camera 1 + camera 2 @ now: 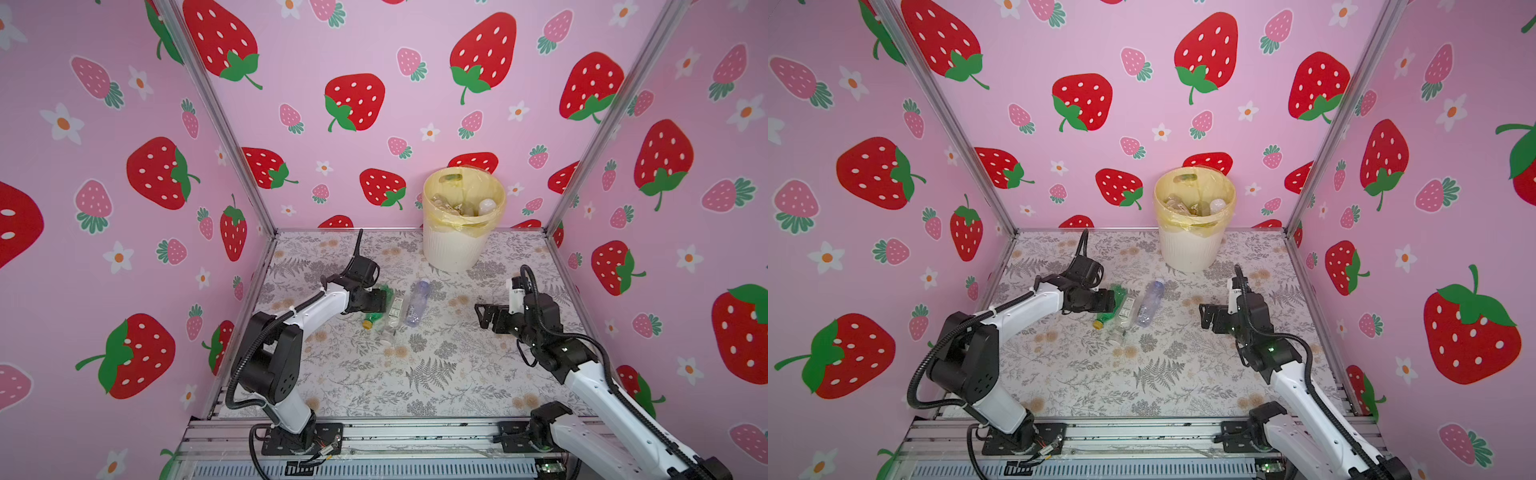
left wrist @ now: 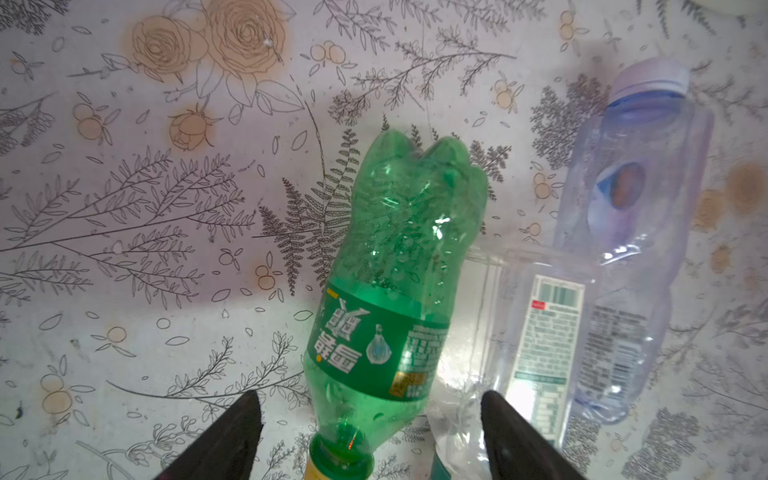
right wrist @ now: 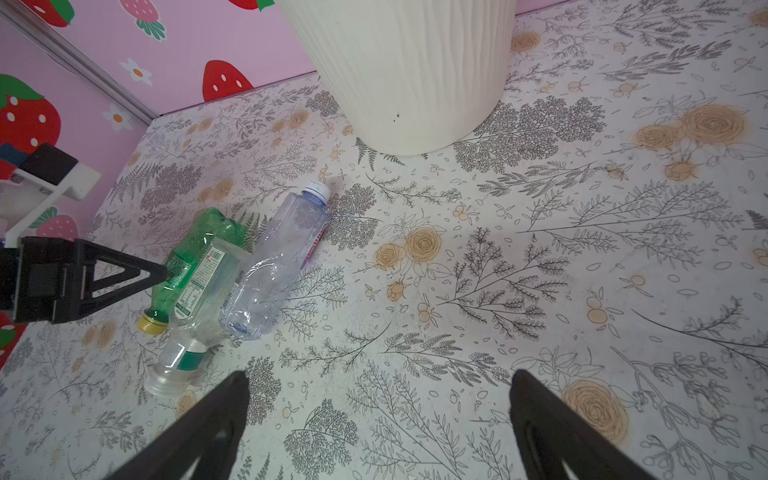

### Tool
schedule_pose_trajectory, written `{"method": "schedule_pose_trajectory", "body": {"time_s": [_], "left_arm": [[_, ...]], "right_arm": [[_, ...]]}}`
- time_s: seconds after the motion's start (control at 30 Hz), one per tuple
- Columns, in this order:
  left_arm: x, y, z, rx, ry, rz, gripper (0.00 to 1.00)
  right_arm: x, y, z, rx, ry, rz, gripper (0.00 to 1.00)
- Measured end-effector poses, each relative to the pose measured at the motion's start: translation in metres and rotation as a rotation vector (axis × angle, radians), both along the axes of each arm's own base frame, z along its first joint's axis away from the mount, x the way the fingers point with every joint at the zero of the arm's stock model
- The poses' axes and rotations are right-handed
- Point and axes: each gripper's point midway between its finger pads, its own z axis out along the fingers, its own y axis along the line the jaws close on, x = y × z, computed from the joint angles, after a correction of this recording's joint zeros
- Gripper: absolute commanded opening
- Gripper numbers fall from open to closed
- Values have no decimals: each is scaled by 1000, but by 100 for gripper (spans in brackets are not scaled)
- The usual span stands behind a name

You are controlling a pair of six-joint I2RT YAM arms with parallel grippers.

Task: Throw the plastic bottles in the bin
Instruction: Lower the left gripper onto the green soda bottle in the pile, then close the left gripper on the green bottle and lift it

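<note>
Plastic bottles (image 1: 395,309): three lie touching mid-counter (image 1: 415,374), bin (image 1: 449,249) at their 1 o'clock; left end effector (image 2: 370,395) spread astride the green bottle (image 2: 395,270) neck, right end effector (image 3: 380,374) spread, empty, at 3 o'clock; grasp step, and next I judge a firm pinch, then lift.

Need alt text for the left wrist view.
A green bottle lies on the floral table between the fingers of the open left claw, yellow cap toward the camera. A clear labelled bottle and a bluish bottle lie alongside it.

Left hand (image 2: 370,395), right hand (image 3: 380,374) — jaws apart
</note>
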Motion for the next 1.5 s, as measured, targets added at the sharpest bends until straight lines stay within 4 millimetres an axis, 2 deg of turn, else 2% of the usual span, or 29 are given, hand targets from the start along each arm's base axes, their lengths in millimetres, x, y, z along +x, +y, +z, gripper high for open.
{"method": "schedule_pose_trajectory", "body": {"time_s": [0.4, 0.6, 0.8, 1.03, 1.13, 1.2, 1.3, 1.43, 1.5], "left_arm": [[7, 1, -21, 35, 15, 9, 73], [6, 0, -31, 46, 36, 6, 70], [12, -2, -30, 45, 21, 7, 62], [22, -6, -30, 40, 11, 9, 46], [23, -7, -30, 38, 10, 12, 45], [22, -7, -30, 37, 11, 15, 45], [21, -6, -28, 35, 18, 26, 38], [22, -6, -14, 32, 14, 37, 38], [26, -8, 0, 18, -11, 40, 38]], "right_arm": [[4, 2, -12, -21, 40, 2, 99], [10, 5, -11, -19, 38, 2, 99], [10, 5, -11, -18, 38, 0, 99], [9, 4, -11, -19, 42, 0, 99], [8, 3, -12, -22, 46, -1, 99], [6, 2, -8, -18, 34, -3, 99], [5, 1, 0, -9, 10, -8, 99], [5, 0, 3, 1, 3, -13, 99], [5, 1, 2, 5, 8, -16, 99]]}}
